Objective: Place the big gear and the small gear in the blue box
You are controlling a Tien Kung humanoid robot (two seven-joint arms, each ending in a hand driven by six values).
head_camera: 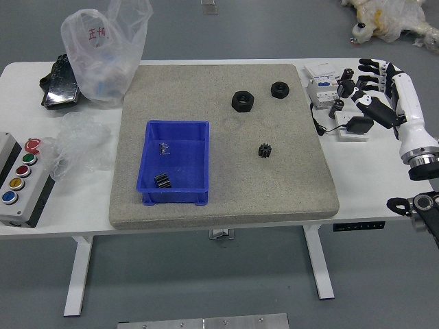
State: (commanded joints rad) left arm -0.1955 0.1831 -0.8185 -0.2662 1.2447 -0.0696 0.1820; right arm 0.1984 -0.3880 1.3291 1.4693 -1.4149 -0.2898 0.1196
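The task looks half done: a ridged black piece (162, 181), probably the big gear, lies in the blue box (173, 197) by its near wall, a small shiny piece (164, 148) farther back. The small gear (265, 150) sits outside, on the mat (288, 192), awaiting placement. The right hand (402, 97) is empty, fingers (372, 108) apart.

Blue box (174, 156) with apparently a gear (162, 181) inside, small gear (265, 150) outside, right hand (374, 92) open
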